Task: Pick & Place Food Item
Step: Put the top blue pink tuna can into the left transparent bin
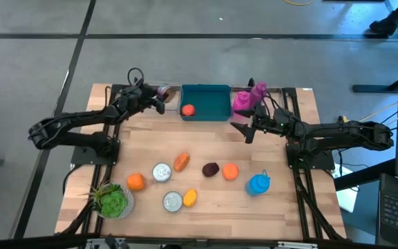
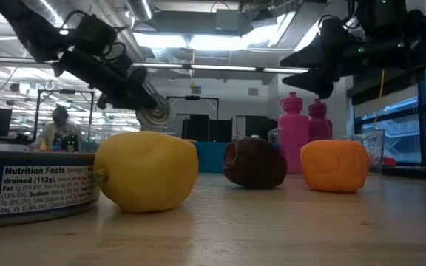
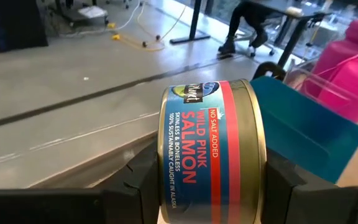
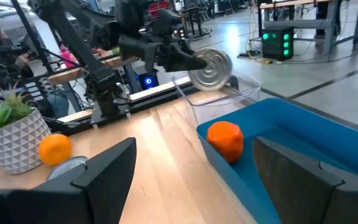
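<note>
We see the left end effector (image 1: 159, 99) clamped on a salmon can (image 3: 211, 149), held in the air beside the blue bin (image 1: 216, 104) at the table's (image 1: 206, 149) far edge. The right end effector (image 1: 244, 129) hovers open and empty near the bin.

You're looking at a grey concrete floor (image 1: 185, 21) crossed by dark lines, ceiling strip lights (image 2: 198, 37) glowing overhead, and a person (image 2: 59, 127) sitting behind desks.
</note>
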Controlling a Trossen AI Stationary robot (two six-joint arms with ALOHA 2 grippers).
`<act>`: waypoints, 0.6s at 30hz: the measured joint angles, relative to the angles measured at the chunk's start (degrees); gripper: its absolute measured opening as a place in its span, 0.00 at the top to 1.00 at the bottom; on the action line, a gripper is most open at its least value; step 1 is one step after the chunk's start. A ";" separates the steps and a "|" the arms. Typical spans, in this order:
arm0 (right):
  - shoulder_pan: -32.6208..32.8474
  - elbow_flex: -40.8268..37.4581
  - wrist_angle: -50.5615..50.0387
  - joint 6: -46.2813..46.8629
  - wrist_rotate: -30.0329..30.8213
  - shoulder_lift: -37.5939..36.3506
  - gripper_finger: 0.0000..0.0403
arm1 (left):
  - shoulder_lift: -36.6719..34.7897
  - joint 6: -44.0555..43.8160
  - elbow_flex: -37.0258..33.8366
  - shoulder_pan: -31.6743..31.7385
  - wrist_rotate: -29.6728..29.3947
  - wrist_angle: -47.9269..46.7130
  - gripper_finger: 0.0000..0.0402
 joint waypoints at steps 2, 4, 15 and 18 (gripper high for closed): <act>0.00 0.00 0.15 0.01 -0.87 0.00 0.21 | 2.44 -0.66 1.77 0.24 0.09 -0.76 0.58; 0.00 -0.02 0.50 0.00 -1.28 0.00 0.21 | 4.94 -1.74 4.15 0.27 0.49 -2.76 0.58; -0.02 -0.02 0.20 -0.32 -3.24 0.00 0.21 | 10.22 -7.40 12.37 1.13 0.19 -16.64 0.58; 0.00 -0.02 0.22 -0.46 -4.28 0.00 0.21 | 10.22 -10.02 12.85 2.57 0.75 -19.97 0.58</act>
